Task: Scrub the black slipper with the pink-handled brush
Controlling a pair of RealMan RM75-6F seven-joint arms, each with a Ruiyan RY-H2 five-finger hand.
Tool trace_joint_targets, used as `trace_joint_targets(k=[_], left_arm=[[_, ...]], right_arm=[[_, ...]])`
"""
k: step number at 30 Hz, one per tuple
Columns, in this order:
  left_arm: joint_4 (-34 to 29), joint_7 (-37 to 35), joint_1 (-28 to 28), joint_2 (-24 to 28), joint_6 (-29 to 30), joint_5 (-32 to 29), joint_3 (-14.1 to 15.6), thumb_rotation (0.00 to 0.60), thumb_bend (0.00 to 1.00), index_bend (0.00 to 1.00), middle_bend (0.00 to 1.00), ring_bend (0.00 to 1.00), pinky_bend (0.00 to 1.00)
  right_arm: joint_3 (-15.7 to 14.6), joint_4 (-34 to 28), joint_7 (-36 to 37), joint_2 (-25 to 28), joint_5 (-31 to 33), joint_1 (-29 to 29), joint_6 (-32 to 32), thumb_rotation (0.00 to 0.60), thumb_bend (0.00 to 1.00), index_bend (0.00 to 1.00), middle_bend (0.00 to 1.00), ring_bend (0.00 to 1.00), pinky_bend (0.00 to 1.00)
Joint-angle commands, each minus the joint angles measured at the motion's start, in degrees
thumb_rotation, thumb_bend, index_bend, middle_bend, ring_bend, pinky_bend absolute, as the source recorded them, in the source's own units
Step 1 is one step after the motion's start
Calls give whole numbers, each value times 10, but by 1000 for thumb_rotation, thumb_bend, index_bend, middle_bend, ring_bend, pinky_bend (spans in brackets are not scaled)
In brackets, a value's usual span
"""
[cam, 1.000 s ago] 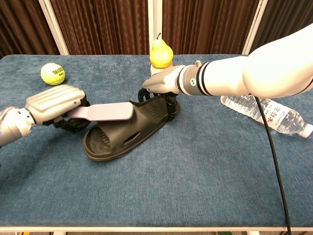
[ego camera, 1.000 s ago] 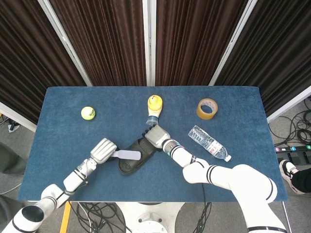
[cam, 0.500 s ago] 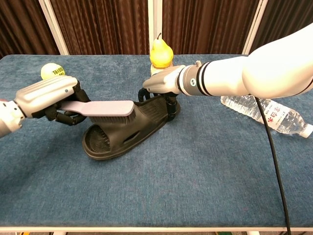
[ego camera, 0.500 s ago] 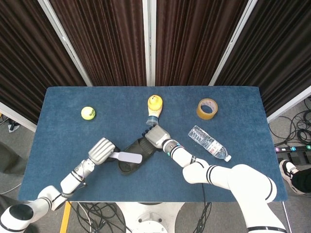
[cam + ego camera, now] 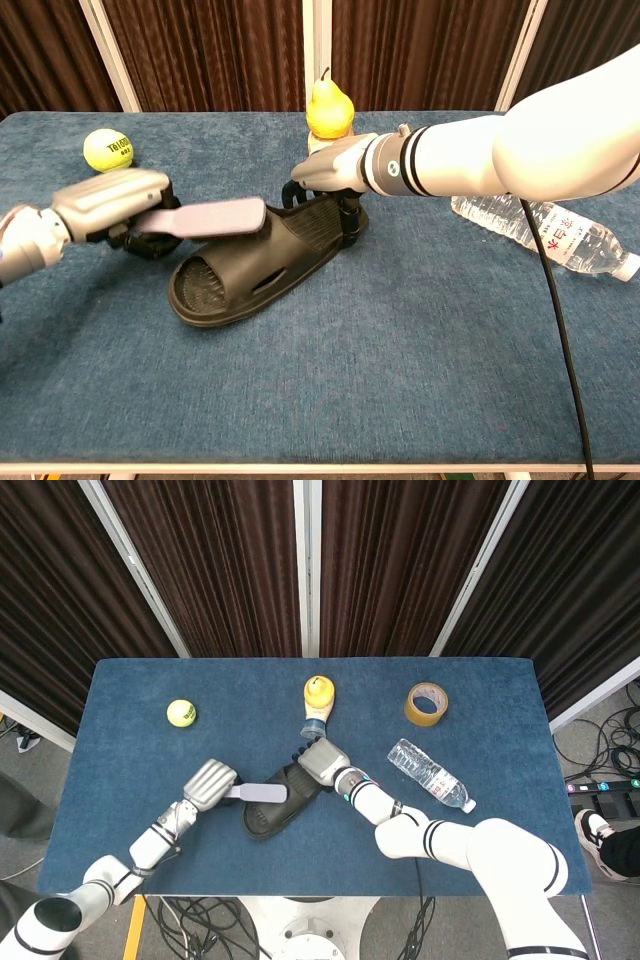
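Scrubbing looks under way: the left hand grips the pink-handled scrubbing brush, its head laid over the strap of the black rubber slipper at table centre; the right hand clamps the slipper's heel end at its 1 o'clock; toe and footbed seemingly remain to be worked; the surface is a blue cloth-covered table; yellow tennis ball at 10 o'clock, yellow pear at 12, tape roll and clear plastic bottle around 2–3; dark curtains behind.
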Motion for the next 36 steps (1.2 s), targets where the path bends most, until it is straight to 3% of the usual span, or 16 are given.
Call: trace_joint_targets(k=[1,9,14,18,21,28,36], left_arm=[[-17,6,15,10,25,18,19,600,599,1000,1000,1000,1000],[-105,39,23,64,52,43,42,600,600,1000,1000,1000,1000],[-142,42,16,86,49,7,-1,600,599,1000,1000,1000,1000],[-132,32,4,81,14,-32,-36,600,599,1000,1000,1000,1000],[-105,29,-5,68,-18,-46,-45,600,599,1000,1000,1000,1000],[-69,49,-2,49,-52,-27,-10,600,600,1000,1000,1000,1000],[-139,70,21,92,-12,13,32,600,599,1000,1000,1000,1000]], right_arm=[[0,1,0,0,0,0,0,600,275,481,367,199,203],[1,-2,5,0,-4,-1,1,600,275,481,367,199,206],[0,-4,6,2,-6,-2,2,600,273,481,367,199,206],[0,-7,5,4,-6,-2,4,600,272,481,367,199,206],[1,-10,5,5,-6,-1,5,600,272,481,367,199,206],[0,-13,3,7,-4,-1,6,600,272,482,367,199,206],[-3,-13,1,6,-1,-1,8,600,272,481,366,199,207]])
